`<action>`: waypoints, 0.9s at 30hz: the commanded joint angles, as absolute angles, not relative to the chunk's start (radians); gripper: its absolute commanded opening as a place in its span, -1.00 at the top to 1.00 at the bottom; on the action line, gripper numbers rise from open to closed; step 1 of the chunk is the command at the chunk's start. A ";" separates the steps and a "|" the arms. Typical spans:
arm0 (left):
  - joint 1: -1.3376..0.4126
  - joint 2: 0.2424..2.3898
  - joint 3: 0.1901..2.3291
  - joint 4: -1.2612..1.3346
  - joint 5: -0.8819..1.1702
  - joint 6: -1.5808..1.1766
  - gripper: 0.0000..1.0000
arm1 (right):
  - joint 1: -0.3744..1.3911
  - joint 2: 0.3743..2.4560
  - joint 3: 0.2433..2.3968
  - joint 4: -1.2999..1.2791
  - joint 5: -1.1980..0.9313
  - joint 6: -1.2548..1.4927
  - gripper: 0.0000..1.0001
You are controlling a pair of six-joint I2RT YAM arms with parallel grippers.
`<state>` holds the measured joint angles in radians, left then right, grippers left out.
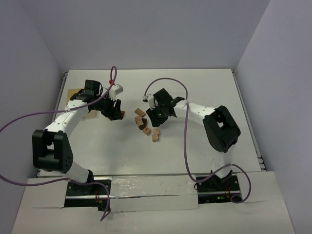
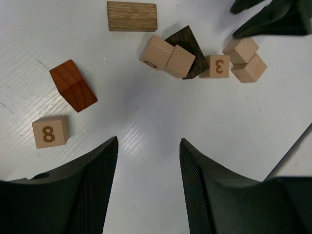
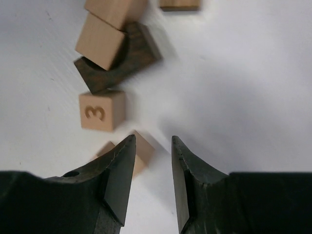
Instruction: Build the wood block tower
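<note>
From above, the loose blocks lie scattered at the centre of the white worktop. None is stacked into a tower yet, and the left pincer and right pincer flank them. In the left wrist view, the left pincer gapes at the bottom of the frame with nothing in it. A red-brown block and a cube marked 8 sit at left, and an oak slab lies at the top. In the right wrist view, the right pincer stands only narrowly parted and is empty. A pale cube lies just behind its left finger, the cube marked 3 above that, and the dark arch at upper left cradles another cube. The blocks look light, rigid and smooth, so they would likely slide if nudged. Squeezing two opposite flat faces squarely should hold best.
</note>
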<state>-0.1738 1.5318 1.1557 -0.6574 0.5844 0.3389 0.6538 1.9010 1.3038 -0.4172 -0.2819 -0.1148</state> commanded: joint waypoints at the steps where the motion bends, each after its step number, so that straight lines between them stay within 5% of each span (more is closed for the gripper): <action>1: -0.167 1.506 1.158 -0.613 0.623 0.323 -0.20 | 0.557 1.754 1.282 -0.430 -0.282 -0.142 0.15; 27: -0.167 1.499 1.156 -0.631 0.634 0.308 -0.26 | 0.615 1.830 1.197 -0.493 -0.080 -0.171 0.15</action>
<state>-0.1738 1.5299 1.1526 -0.6437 0.6067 0.3205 0.5822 1.8058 1.1642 -0.4762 -0.0930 -0.1982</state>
